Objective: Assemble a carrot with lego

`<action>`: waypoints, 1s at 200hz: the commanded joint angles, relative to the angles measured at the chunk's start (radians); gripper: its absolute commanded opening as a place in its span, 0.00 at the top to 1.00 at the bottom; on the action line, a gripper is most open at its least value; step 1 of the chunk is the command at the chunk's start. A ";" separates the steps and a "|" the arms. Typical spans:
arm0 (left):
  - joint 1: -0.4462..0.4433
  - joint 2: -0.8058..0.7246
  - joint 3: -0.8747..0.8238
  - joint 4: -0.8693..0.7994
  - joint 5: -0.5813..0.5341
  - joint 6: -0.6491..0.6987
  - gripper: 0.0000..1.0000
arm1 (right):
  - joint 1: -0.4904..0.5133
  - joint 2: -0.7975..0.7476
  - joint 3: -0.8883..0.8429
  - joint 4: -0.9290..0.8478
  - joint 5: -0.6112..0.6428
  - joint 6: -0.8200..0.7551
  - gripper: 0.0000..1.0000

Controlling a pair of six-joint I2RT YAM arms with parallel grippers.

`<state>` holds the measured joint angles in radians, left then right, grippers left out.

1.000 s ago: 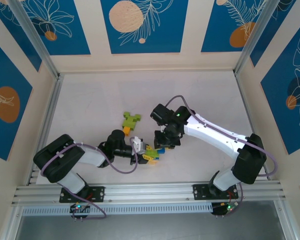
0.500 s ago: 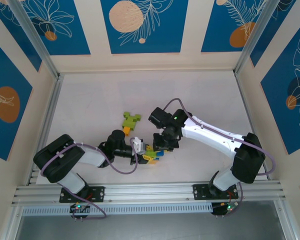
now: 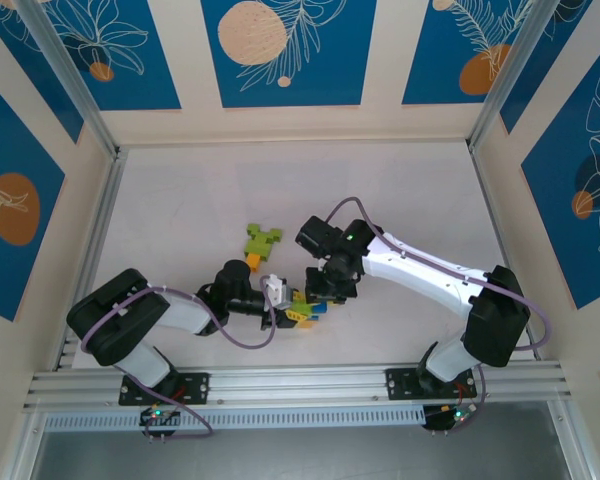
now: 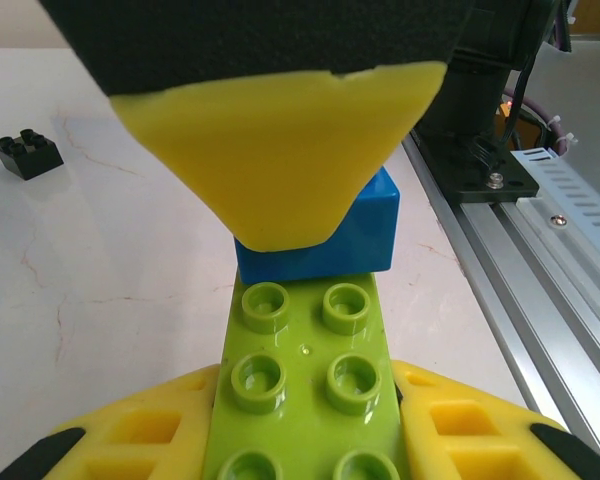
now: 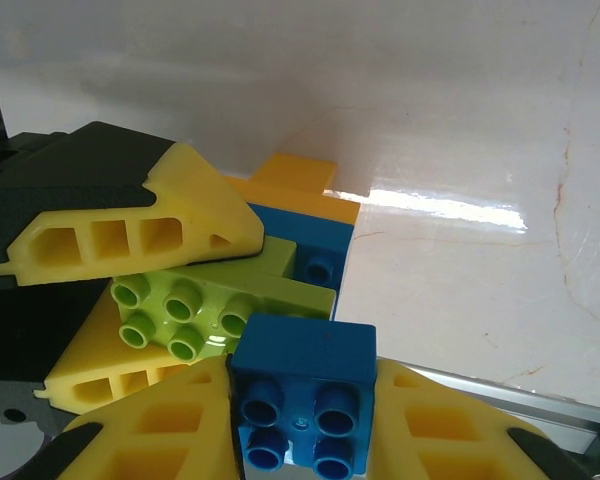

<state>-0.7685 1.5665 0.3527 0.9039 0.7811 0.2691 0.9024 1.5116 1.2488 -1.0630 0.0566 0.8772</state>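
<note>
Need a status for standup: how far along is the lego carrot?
Done: little; no carrot shape yet. In hand: left gripper clamps a lime green studded plastic plate; right gripper holds a blue square plastic brick at its end, joined or not unclear. To do: loose lime green cluster with orange brick attached, small black brick on its own.

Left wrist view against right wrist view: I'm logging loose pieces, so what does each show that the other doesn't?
Left wrist adds the small black studded brick lying loose on the table. Right wrist adds the orange plastic brick. Both show the lime green studded brick and the blue plastic brick at its end.
</note>
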 commanded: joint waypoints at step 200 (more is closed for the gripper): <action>-0.017 0.036 0.002 -0.120 -0.102 0.039 0.69 | 0.040 0.032 -0.040 -0.037 0.104 0.136 0.58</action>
<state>-0.7776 1.5665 0.3584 0.9001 0.7616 0.2691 0.9337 1.4994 1.2221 -1.0462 0.1349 1.0126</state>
